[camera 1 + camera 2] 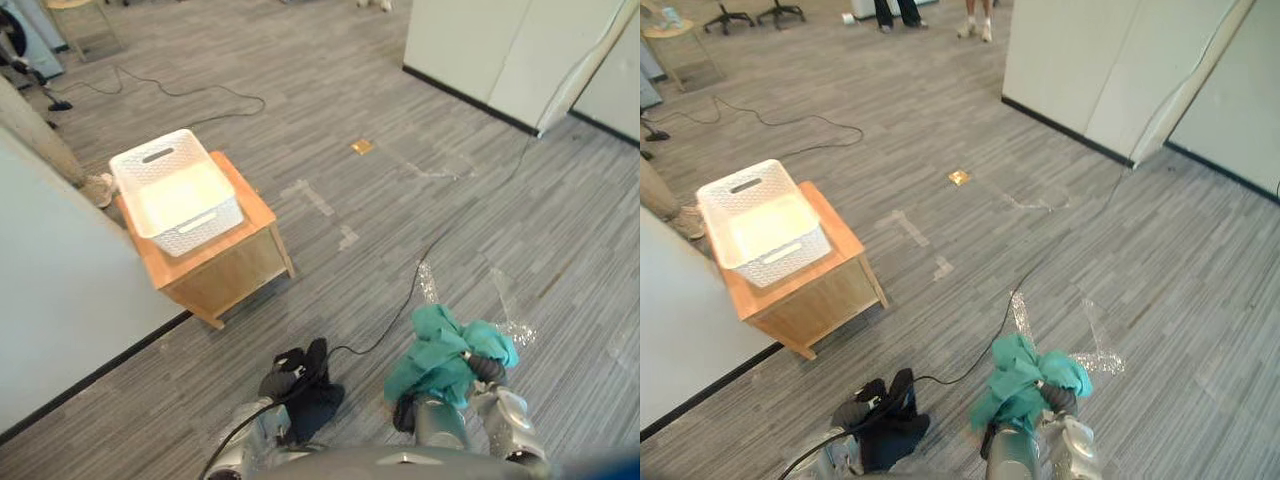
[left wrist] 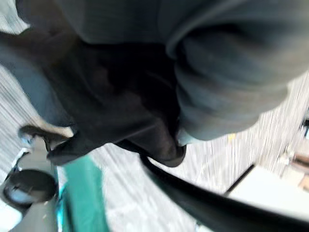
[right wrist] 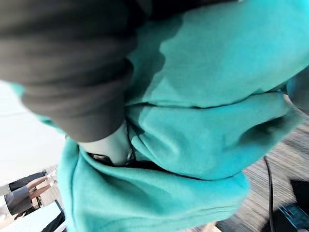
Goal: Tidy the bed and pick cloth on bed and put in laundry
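On the floor's left side, a wooden table is placed with its back corner against a pale flat panel. A white basket is set on the table top, toward its rear left corner, so a bare strip is left along the top's right edge and front corner.

At the near edge of the floor, a dark cloth is bunched at the left hand, and a teal cloth is heaped over the right hand. In each wrist view the cloth is pressed close against the hand's dark cover. Each hand is clenched on its cloth.

Between the hands and the table, a stretch of open floor is seen. Farther out, pale tape marks and a small brass plate lie flat, and a piece of clear film is seen just beyond the teal cloth.

Along the far right edge, white partition panels are standing. At the far edge, the legs of 2 persons and 2 chair bases are seen, well apart from the table.
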Motion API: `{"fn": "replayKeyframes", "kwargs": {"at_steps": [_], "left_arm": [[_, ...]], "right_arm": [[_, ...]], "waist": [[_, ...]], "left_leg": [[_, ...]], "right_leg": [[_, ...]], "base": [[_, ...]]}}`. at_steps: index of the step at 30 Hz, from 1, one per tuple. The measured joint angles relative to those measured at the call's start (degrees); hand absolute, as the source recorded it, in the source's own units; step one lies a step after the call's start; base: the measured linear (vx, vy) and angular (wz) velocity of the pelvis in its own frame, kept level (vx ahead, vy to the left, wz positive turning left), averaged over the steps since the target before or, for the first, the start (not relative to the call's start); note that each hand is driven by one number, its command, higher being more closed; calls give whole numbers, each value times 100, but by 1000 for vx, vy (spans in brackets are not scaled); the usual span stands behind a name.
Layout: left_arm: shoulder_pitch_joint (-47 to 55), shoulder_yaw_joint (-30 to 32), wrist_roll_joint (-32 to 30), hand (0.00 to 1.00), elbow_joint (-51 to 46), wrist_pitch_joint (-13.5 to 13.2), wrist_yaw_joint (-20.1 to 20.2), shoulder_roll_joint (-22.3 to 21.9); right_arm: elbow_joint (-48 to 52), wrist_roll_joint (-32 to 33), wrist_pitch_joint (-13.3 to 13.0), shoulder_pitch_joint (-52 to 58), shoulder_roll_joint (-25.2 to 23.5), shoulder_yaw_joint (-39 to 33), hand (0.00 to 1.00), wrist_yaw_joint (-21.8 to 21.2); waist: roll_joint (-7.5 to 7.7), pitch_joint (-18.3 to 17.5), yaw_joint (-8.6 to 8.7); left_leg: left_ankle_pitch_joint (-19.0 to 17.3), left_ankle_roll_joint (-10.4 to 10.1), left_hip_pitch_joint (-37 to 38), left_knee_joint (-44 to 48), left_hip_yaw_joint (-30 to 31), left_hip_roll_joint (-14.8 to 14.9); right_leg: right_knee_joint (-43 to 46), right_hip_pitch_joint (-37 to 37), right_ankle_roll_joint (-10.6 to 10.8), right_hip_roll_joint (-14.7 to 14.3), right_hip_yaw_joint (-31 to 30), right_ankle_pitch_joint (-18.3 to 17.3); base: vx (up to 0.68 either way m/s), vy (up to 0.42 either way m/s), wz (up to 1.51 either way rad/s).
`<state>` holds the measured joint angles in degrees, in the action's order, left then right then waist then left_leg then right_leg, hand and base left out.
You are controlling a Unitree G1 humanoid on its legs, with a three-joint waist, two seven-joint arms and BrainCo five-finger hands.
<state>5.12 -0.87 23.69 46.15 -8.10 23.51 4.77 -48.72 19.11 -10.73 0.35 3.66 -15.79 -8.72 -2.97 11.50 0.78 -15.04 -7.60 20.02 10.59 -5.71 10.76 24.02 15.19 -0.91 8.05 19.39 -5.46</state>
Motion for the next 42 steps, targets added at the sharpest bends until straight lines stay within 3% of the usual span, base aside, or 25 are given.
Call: {"fn": "replayKeyframes", "kwargs": {"at_steps": [2,3,4,5,7,8,9,11,14,15,16,17,19,21,23,24,26,27,30,33,34,36,37,38,42], "left_arm": [[55,-60,1,100,-104,2,92,4],[145,-127,-5,100,-245,3,130,-12],[238,-119,-4,100,-320,-2,179,-63],[316,-109,-3,100,-347,-7,202,-89],[506,-120,-2,100,-500,-3,297,-188],[526,-138,-1,100,-503,2,294,-248],[553,-134,-6,100,-516,2,279,-268],[669,-119,50,100,-550,-194,174,-275],[789,-116,135,100,-535,-586,87,-310],[804,-116,218,100,-527,-629,90,-316],[814,-128,287,100,-500,-663,106,-318],[824,-129,317,100,-482,-675,116,-335],[672,-173,497,100,-378,-803,139,-89],[548,-301,508,100,-386,-834,96,-59],[556,-433,525,100,-381,-835,-41,-15],[555,-527,566,100,-385,-865,-135,46],[483,-714,671,100,-390,-937,-392,76],[475,-832,691,100,-422,-961,-523,54],[314,-994,713,100,-543,-567,-937,-7],[70,-945,788,100,-543,-227,-1111,-75],[39,-811,865,100,-543,-209,-1119,-106],[122,-466,939,100,-536,-232,-1127,-110],[55,-262,951,100,-328,-260,-1143,-268],[128,-88,949,100,-238,-456,-1088,-444],[370,-21,961,100,-147,-875,-930,-657]], "right_arm": [[80,-8,84,24,34,93,100,-32],[143,-15,152,63,107,223,100,-36],[223,-23,193,140,201,408,100,-74],[258,-23,208,186,225,503,100,-101],[306,-27,231,172,219,601,100,-173],[293,-30,236,169,232,637,100,-201],[285,-33,234,163,227,663,100,-227],[256,-140,218,124,206,737,100,-268],[219,-302,115,125,148,738,100,-364],[192,-337,76,132,151,744,100,-400],[123,-425,22,177,151,752,100,-442],[91,-463,15,188,150,762,100,-452],[4,-485,-94,206,92,827,100,-448],[-21,-509,-118,232,67,841,100,-415],[-123,-674,-137,199,-61,968,100,-393],[-161,-704,-193,188,-133,1019,100,-399],[-202,-713,-285,263,-250,1080,100,-427],[-199,-730,-302,323,-274,1082,100,-442],[78,-819,-341,450,-243,1080,100,-461],[379,-817,-332,632,-220,1071,100,-462],[564,-821,-322,731,-257,1077,100,-490],[755,-831,-314,936,-393,1081,100,-620],[761,-873,-292,848,-343,1039,100,-686],[842,-871,-275,740,-264,986,100,-703],[795,-843,-295,609,-271,1007,100,-854]], "waist": [[6,-11,25],[-61,-5,25],[-188,40,-8],[-228,48,-39],[-274,146,-77],[-254,176,-202],[-231,191,-272],[-174,241,-438],[-168,245,-448],[-175,241,-448],[-167,221,-462],[-157,208,-481],[67,158,-455],[111,187,-486],[179,182,-501],[247,199,-492],[321,203,-429],[302,200,-368],[280,223,-124],[211,222,-14],[240,202,-24],[453,93,-86],[141,152,-143],[72,139,-162],[61,124,-232]], "left_leg": [[234,-76,-569,1375,141,90],[698,-97,-1056,2415,299,190],[1624,-87,-1468,3336,431,309],[2225,-40,-1626,3689,511,333],[1418,114,-2432,5183,680,184],[924,238,-2818,5435,676,-127],[715,305,-2981,5348,671,-295],[266,370,-3276,3896,658,-813],[530,288,-3201,957,1129,-1141],[712,278,-3196,534,1221,-1136],[1293,253,-3158,287,1169,-1099],[1531,412,-3114,243,1092,-1118],[1123,809,-3309,646,909,-1415],[867,1017,-3233,834,779,-1504],[623,1183,-2734,654,607,-1531],[491,1286,-2461,536,619,-1610],[246,1489,-1974,445,737,-1701],[132,1518,-1790,444,902,-1702],[48,1534,-1243,377,1637,-1633],[-48,1370,-1013,352,2422,-1387],[-179,1154,-989,408,2623,-1302],[-605,759,-1019,684,2725,-1257],[-784,611,-1009,841,2775,-1002],[-517,368,-1078,845,2654,-847],[195,323,-1002,546,2278,-495]], "right_leg": [[47,-115,-12,-138,-72,-272],[-169,-287,-39,-309,-149,-301],[-556,-637,-95,-578,-253,-309],[-781,-846,-171,-698,-360,-264],[-1136,-1328,-439,-956,-670,-244],[-1262,-1549,-496,-996,-914,-281],[-1328,-1670,-516,-1002,-1052,-294],[-1473,-2053,-468,-995,-1521,-330],[-1487,-2308,-368,-999,-2137,-632],[-1496,-2342,-347,-1005,-2257,-700],[-1499,-2411,-266,-996,-2464,-840],[-1500,-2444,-206,-964,-2535,-910],[-1461,-2473,-57,-638,-2610,-1124],[-993,-2378,-2,-548,-2579,-1120],[861,-1761,528,-473,-2299,-994],[1783,-1360,808,-351,-2143,-680],[3039,-772,640,-176,-1802,-791],[3117,-621,576,-152,-1576,-933],[2231,-302,464,-157,-1058,-1205],[703,-71,513,-214,-1286,-946],[29,29,558,-198,-1644,-553],[-1019,-102,681,-8,-2169,812],[-700,-131,668,-184,-1882,676],[-398,-163,487,-155,-1684,337],[-319,-683,321,23,-746,-34]], "base": [[238,-246,-31],[317,-219,-58],[273,-160,-65],[385,-109,-68],[337,-58,-79],[269,-22,-91],[337,-5,-123],[363,33,-127],[380,138,-112],[395,212,-100],[341,194,-68],[452,251,-59],[468,210,-17],[434,137,-15],[468,132,-37],[390,100,-27],[440,69,12],[555,29,72],[475,-52,117],[539,-241,167],[609,-384,152],[471,-352,123],[430,-389,104],[396,-368,99],[324,-303,130]]}}
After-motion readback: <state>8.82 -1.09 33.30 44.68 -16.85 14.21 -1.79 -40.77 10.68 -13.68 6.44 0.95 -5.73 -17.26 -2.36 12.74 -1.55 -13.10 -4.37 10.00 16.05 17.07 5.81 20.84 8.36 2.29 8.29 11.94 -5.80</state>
